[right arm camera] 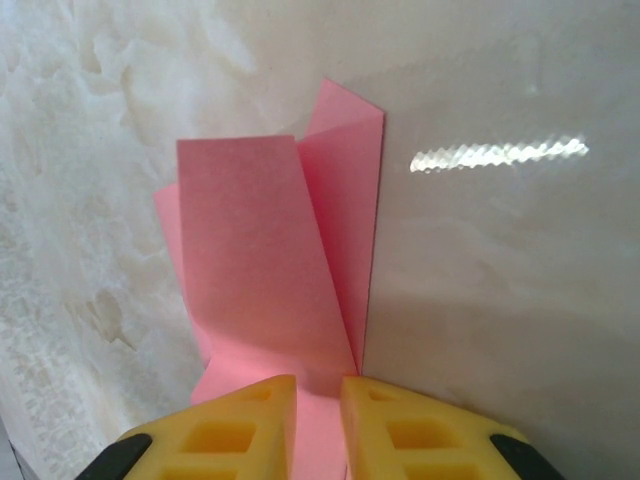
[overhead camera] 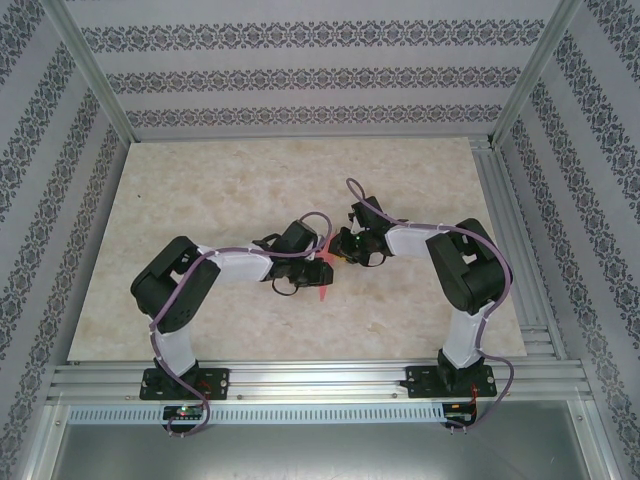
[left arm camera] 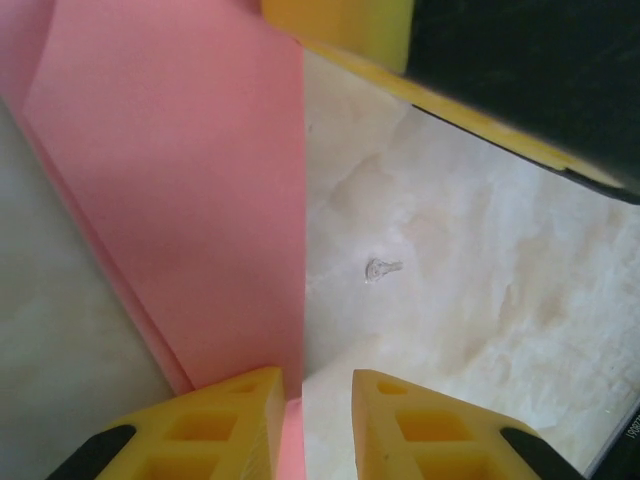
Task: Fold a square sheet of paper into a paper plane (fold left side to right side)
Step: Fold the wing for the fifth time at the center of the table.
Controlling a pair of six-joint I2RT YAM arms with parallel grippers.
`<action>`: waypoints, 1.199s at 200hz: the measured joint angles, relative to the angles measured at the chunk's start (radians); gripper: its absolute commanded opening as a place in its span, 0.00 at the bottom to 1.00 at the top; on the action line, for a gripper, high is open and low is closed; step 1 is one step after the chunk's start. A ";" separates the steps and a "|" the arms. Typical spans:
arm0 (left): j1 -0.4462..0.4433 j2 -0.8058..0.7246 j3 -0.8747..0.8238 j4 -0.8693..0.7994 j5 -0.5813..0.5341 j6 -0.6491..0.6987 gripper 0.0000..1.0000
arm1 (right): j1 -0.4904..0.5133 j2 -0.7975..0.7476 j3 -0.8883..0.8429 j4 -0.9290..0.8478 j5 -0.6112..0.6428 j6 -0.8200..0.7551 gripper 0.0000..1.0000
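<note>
A pale marbled tabletop (overhead camera: pixel 200 200) inside patterned walls carries the job, and the 2 arms meet at its middle over the pink paper (overhead camera: pixel 322 278). The paper is partly folded and lies on the table. Ahead of the right gripper (right arm camera: pixel 318 385) it fans into 2 overlapping flaps, and its near end runs under the gap between the jaws. Those jaws stand a narrow slit apart; I cannot tell whether the tips press on the sheet.

The left gripper (left arm camera: pixel 312 385) also has its jaws slightly apart. The paper's long straight edge runs away from that gap, with the sheet ahead of the left finger and bare table ahead of the right one. A yellow finger (left arm camera: pixel 340 25) of the right gripper sits at the far end of that edge.

I judge you are setting a crease. Plant the right tips as an anchor and slide the left ones along the edge without lifting. Check that the 2 flaps line up before pressing hard, because thin paper skids easily.
</note>
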 measured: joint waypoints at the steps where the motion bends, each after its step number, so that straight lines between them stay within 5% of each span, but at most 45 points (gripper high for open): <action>1: 0.000 0.000 0.000 0.000 0.000 0.000 0.26 | 0.000 0.000 0.000 0.000 0.000 0.000 0.21; 93: 0.001 -0.003 -0.042 0.071 -0.004 0.000 0.23 | 0.005 -0.119 -0.057 -0.001 -0.034 -0.011 0.16; 240: 0.001 -0.004 -0.053 0.098 -0.013 0.000 0.20 | 0.054 0.015 0.014 -0.030 -0.042 0.011 0.12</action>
